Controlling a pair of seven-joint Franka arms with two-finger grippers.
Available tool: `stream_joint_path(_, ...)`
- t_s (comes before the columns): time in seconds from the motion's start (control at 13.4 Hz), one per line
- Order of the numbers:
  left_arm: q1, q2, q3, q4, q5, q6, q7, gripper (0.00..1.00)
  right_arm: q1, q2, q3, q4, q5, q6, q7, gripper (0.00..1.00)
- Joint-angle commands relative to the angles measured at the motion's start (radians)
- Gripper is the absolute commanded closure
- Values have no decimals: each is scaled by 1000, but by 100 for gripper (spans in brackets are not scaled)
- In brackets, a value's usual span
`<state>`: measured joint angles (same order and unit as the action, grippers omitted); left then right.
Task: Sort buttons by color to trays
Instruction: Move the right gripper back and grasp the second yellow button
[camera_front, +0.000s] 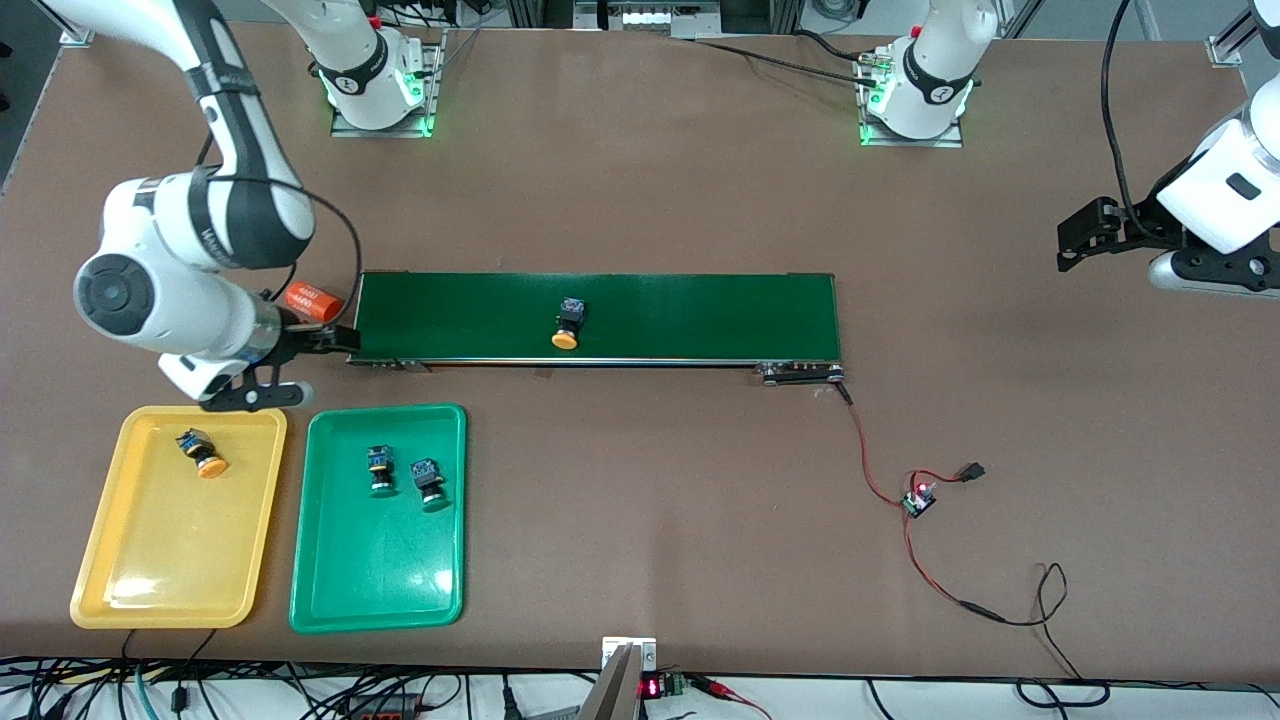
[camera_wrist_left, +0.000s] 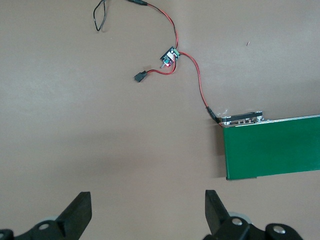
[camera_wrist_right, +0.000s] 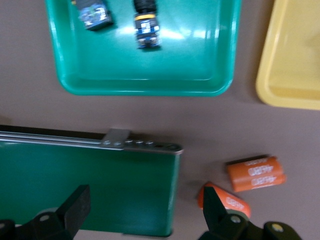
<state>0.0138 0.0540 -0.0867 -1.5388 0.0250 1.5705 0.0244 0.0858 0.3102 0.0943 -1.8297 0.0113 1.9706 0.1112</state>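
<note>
buttons: four, two orange (camera_front: 567, 325) (camera_front: 201, 452), two green (camera_front: 380, 470) (camera_front: 429, 483)
trays: two (camera_front: 105, 545) (camera_front: 325, 590)
orange cylinders: two (camera_wrist_right: 256, 173) (camera_wrist_right: 231, 202)

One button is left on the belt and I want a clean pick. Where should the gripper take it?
Grip the orange button by its dark body, coming straight down. It lies on its side on the belt, round cap toward the front camera, so the body's flat sides likely suit the gripper better.

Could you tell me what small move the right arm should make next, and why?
Probably swing the open right gripper along the conveyor belt to above the orange-capped button: that button alone lies outside the trays, and its match lies in the yellow tray.
</note>
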Motion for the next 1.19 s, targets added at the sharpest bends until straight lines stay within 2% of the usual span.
stream_joint_path(0.0, 6, 3, 1, 23, -14, -29, 19, 0, 18, -66, 71, -106, 10, 86, 114, 0)
stream_joint_path(0.15, 6, 3, 1, 23, -14, -29, 19, 0, 73, -85, 82, -158, 10, 149, 198, 0)
stream_joint_path(0.37, 6, 3, 1, 23, -14, -29, 19, 0, 91, -83, 162, -213, 6, 259, 373, 0)
stream_joint_path(0.6, 6, 3, 1, 23, -16, -29, 20, 0, 138, -63, 177, -221, 4, 293, 540, 0)
stream_joint_path(0.75, 6, 3, 1, 23, -16, -30, 20, 0, 152, -46, 199, -221, 3, 310, 576, 0)
stream_joint_path(1.12, 6, 3, 1, 23, -16, -30, 20, 0, 203, 15, 200, -221, -5, 344, 594, 0)
